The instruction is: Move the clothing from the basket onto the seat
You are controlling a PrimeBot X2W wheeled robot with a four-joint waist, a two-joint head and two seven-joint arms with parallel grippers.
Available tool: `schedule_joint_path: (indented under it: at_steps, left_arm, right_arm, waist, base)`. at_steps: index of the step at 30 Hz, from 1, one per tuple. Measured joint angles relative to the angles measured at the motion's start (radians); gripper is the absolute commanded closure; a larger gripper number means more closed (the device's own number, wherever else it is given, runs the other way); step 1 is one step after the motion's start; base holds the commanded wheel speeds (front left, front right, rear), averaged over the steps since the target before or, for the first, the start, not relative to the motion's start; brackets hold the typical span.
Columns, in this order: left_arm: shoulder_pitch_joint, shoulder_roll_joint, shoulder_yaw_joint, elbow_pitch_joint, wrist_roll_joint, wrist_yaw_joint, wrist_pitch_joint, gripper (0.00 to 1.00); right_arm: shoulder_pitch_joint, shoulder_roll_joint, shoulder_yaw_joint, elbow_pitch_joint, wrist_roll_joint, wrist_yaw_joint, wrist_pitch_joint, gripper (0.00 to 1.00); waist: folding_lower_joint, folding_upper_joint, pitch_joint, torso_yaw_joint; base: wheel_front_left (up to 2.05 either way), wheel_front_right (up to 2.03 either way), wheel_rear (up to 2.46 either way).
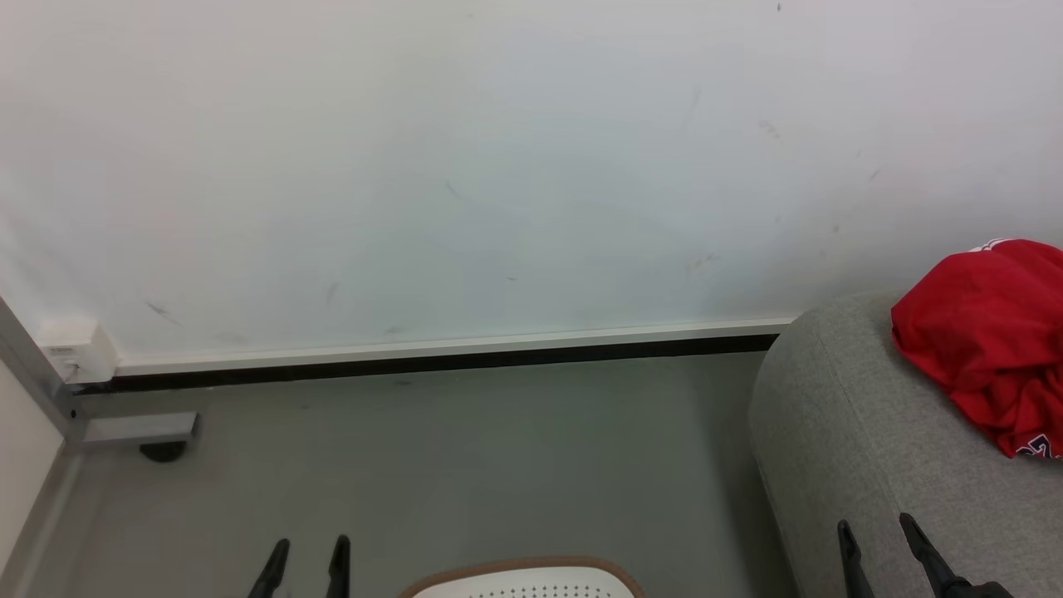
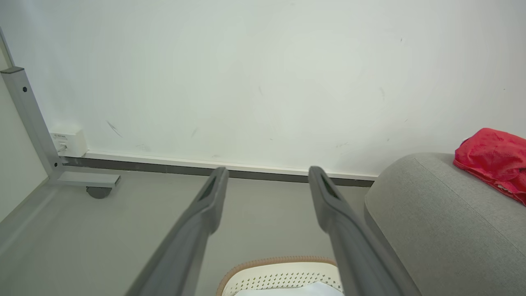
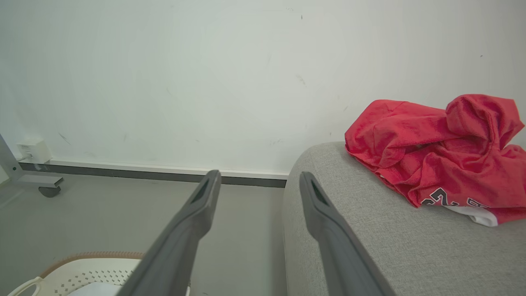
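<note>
The red jersey [image 1: 988, 332] lies crumpled on the grey sofa [image 1: 847, 432] at right, outside the basket [image 1: 531, 566]. The left gripper [image 1: 309, 548] and right gripper [image 1: 874, 527] are wide and empty; any retreat should avoid snagging the fabric.

l fingers [image 1: 274, 569] & r fingers [image 1: 849, 555]: jaws wide apart, empty

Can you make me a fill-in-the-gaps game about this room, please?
The ____ jersey lies crumpled on the grey sofa.
The basket on the floor has a ____ rim.
The left gripper and right gripper both have their jaws ____.
Missing words: red; brown; open.
</note>
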Motion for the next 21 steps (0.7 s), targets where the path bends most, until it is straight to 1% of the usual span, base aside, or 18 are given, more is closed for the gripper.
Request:
schedule_joint_path:
  at_steps: [3, 15, 16, 21]
  left_arm:
    - [0.000, -0.007, 0.001, 0.001, 0.008, -0.007, 0.000, 0.00]
    - [-0.001, -0.019, 0.010, 0.018, 0.020, -0.012, 0.000, 0.00]
    - [0.000, -0.021, 0.007, 0.026, 0.016, -0.013, 0.000, 1.00]
    - [0.017, -0.028, 0.006, 0.065, -0.003, -0.013, 0.010, 1.00]
  right_arm:
    - [0.000, 0.000, -0.001, 0.000, 0.005, 0.000, 0.000, 0.00]
    - [-0.002, 0.000, -0.001, 0.002, 0.011, 0.000, 0.000, 0.00]
    - [-0.002, 0.000, -0.001, 0.005, 0.011, 0.000, 0.000, 1.00]
    - [0.016, 0.009, -0.004, 0.041, 0.031, 0.000, 0.017, 1.00]
  waist:
    - [0.0000, 0.0000, 0.001, -0.001]
    - [0.0001, 0.0000, 0.005, 0.000]
    - [0.0000, 0.0000, 0.005, 0.000]
    - [0.0000, 0.0000, 0.006, 0.001]
  base:
    - [0.00, 0.00, 0.00]
    - [0.00, 0.00, 0.00]
    - [0.00, 0.00, 0.00]
    - [0.00, 0.00, 0.00]
